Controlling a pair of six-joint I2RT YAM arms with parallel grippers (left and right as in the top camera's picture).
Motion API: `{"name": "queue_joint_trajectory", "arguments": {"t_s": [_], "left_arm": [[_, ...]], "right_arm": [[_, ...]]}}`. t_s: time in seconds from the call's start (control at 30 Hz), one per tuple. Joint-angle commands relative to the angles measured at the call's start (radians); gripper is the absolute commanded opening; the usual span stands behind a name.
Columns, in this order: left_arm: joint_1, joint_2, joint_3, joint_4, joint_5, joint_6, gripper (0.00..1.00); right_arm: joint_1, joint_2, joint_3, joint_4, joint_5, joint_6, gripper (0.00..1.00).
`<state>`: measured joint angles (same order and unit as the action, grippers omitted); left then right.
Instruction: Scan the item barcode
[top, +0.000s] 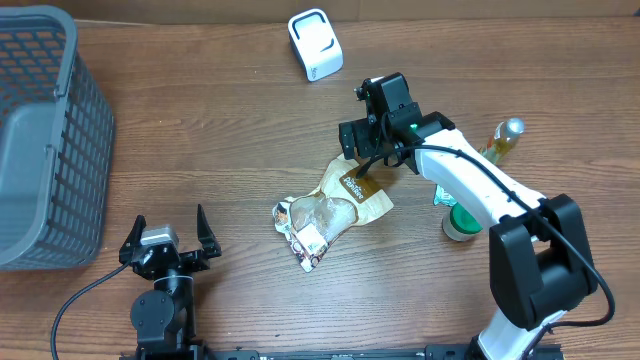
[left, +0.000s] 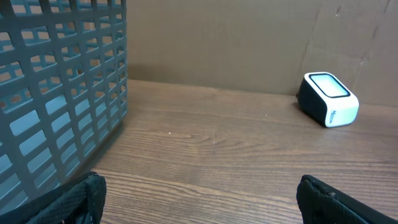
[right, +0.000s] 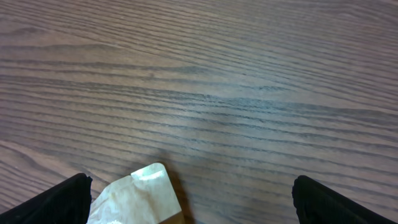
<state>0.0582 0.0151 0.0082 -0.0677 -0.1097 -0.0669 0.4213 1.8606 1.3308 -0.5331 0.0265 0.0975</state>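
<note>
Brown wood makes up the table (top: 200, 120), with a grey basket (top: 40, 140) at the left edge and a small white scanner (top: 315, 45) near the back. The thing to scan looks like the tan pouch (top: 355, 195) lying flat in the middle of the table. A crinkly clear part makes up its lower left side. The right gripper (top: 362, 160) hangs just over the top corner of the pouch. Its two fingers are wide apart and hold nothing. In the right wrist view only that pale corner of the pouch shows, low down between the fingers. The left gripper (top: 168, 218) sits near the front of the table, well apart from the pouch. Its fingers are spread wide too, with nothing in them. A bottle (top: 503, 140) and a green-lidded tub (top: 460, 222) stand off to the right. I think the pouch is light and soft. It will likely bend and flop when it is lifted, and its smooth skin may slip. A good place to grab is the flat sealed edge at the top corner, where it is thin and a bit stiffer. A squeeze in the middle could crush what is inside. I cannot see a barcode on the side facing up, so the pouch may need a turn before it faces the scanner.
</note>
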Motion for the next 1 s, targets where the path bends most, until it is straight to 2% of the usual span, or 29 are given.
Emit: {"name": "queue_joint_trajectory", "arguments": {"t_s": [0.0,0.17,0.37,0.63,0.8,0.97], "left_arm": [[-0.006,-0.011,-0.003,0.000,-0.002,0.023,1.00],[-0.006,-0.011,-0.003,0.000,-0.002,0.023,1.00],[-0.006,-0.011,-0.003,0.000,-0.002,0.023,1.00],[-0.006,-0.011,-0.003,0.000,-0.002,0.023,1.00],[-0.006,-0.011,-0.003,0.000,-0.002,0.023,1.00],[-0.006,-0.011,-0.003,0.000,-0.002,0.023,0.99]], "right_arm": [[0.005,-0.132,-0.002,0.004,0.006,0.004,1.00],[0.004,-0.315,-0.002,0.005,0.006,0.004,1.00],[-0.018,-0.536,-0.002,0.006,0.095,0.003,1.00],[-0.167,-0.880,-0.019,-0.197,0.093,0.004,1.00],[-0.309,-1.102,-0.148,-0.211,0.093,0.004,1.00],[-0.381,-1.310,-0.314,-0.211,0.093,0.003,1.00]]}}
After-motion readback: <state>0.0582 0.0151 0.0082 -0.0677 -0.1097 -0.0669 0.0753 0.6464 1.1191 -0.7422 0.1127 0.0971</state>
